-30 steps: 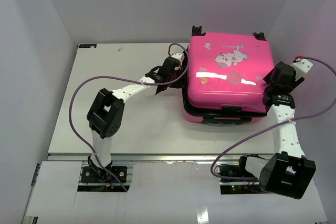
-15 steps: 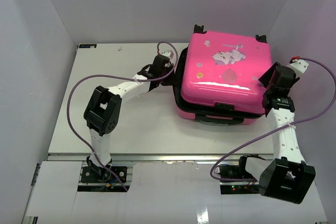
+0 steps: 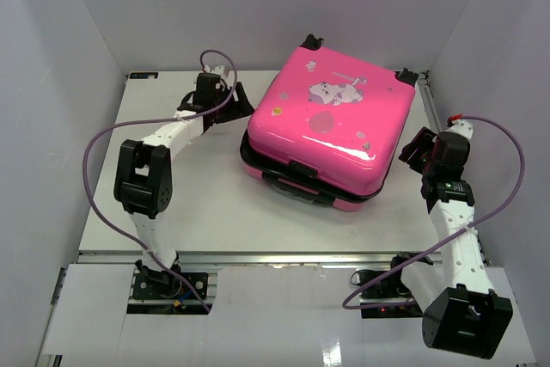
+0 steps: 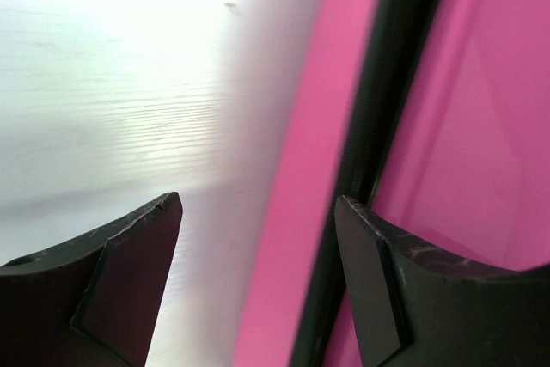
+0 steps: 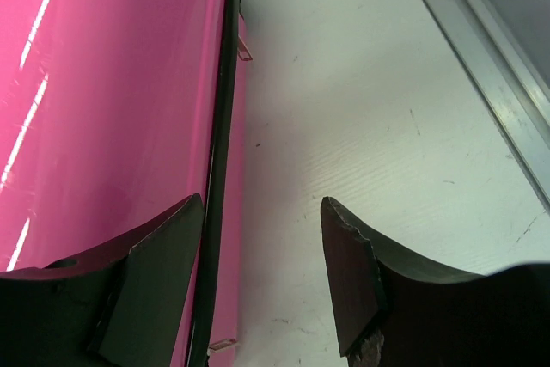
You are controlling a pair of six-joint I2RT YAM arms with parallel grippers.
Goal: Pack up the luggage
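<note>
Since a second ago the pink luggage (image 3: 322,131) has slid left, away from the far right corner, and turned clockwise in the top view. The left arm has swung back to the left, and the right arm has drawn nearer its base.

The luggage lies closed and flat, printed shell up, right of centre on the white surface (image 3: 198,204). Its wheel-to-handle axis runs from far right to near left: the black wheels (image 3: 312,41) face the far wall, and the handle edge faces near left.

The left pincer (image 3: 239,99) is released, jaws apart against the luggage's far-left side. The right pincer (image 3: 411,150) is also released, beside the near-right side, one finger over the zipper seam.

The wheels reach the far edge, and the right rail (image 3: 430,118) is near. Open room lies left and near.
</note>
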